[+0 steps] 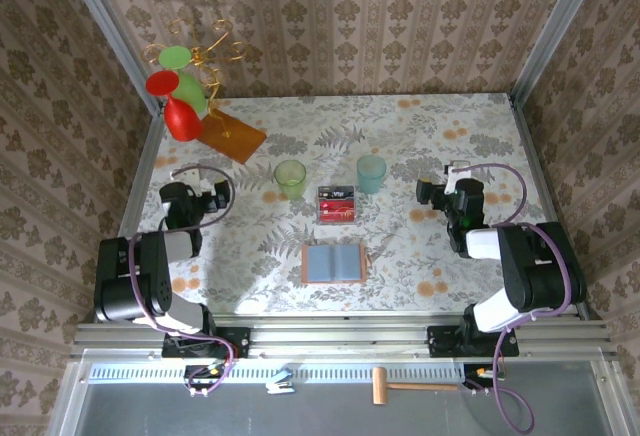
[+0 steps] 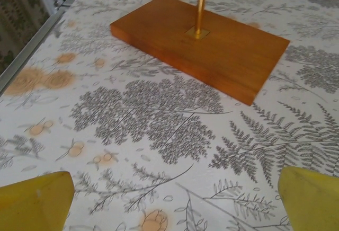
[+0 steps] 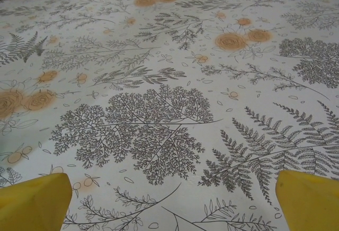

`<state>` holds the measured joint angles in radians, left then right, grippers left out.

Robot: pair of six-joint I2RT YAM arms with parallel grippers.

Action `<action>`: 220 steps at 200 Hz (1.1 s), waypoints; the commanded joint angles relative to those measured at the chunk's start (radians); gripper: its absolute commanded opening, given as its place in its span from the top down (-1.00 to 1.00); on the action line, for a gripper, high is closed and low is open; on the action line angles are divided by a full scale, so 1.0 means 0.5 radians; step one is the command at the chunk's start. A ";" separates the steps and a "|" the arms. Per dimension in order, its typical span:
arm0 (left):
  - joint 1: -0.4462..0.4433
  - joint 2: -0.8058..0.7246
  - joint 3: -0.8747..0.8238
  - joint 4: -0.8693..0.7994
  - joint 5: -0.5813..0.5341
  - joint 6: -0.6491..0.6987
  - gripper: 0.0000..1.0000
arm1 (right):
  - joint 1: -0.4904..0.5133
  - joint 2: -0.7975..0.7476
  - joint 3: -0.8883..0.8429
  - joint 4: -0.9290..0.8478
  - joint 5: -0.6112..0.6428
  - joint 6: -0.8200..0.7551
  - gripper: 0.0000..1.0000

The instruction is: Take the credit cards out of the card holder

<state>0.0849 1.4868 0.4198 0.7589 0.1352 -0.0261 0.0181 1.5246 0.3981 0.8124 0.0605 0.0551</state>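
Nearest, on the rail behind both pincers, lie one wooden mallet [image 1: 385,386] and one small metal clip [image 1: 280,383]. There are two pincers. The left pincer [image 1: 220,200] and the right pincer [image 1: 426,193] are both spread wide over bare table [image 3: 169,56], gripping nothing. Their yellow fingers [image 2: 34,202] are cut off at the wrist views' lower corners.

One card holder [image 1: 333,263] lies open between the pincers, nearer the bases than either, with two grey-blue panels facing up. Just beyond it, and apart from it, the credit cards [image 1: 338,204] sit stacked between the pincers, level with them. They are red and dark, and I cannot count them.

Two cups stand farther on: a green cup [image 1: 290,177] toward the left pincer and a pale blue cup [image 1: 371,173] toward the right.

One orange-brown board [image 2: 206,45] lies ahead of the left pincer. Its gold rod [image 2: 201,3] is cut off at the top.
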 commanded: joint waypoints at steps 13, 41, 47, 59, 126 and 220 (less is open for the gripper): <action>-0.099 0.066 -0.009 0.176 0.034 0.164 -1.00 | 0.010 0.009 0.016 0.085 0.074 -0.033 -1.00; -0.113 0.123 -0.061 0.306 -0.018 0.157 -1.00 | 0.012 0.009 0.017 0.081 0.070 -0.033 -1.00; -0.125 0.142 -0.060 0.334 -0.048 0.171 -1.00 | 0.010 0.010 0.017 0.084 0.070 -0.033 -1.00; -0.155 0.135 -0.043 0.288 -0.105 0.183 -1.00 | 0.010 0.010 0.018 0.084 0.070 -0.034 -1.00; -0.161 0.137 -0.045 0.289 -0.136 0.181 -1.00 | 0.011 0.010 0.019 0.082 0.070 -0.032 -1.00; -0.159 0.137 -0.045 0.289 -0.138 0.182 -1.00 | 0.010 0.016 0.021 0.079 0.069 -0.036 -1.00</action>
<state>0.0071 1.5520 0.3954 0.8684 0.0738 0.0494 0.0181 1.5246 0.3981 0.8127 0.0711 0.0544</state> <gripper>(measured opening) 0.999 0.999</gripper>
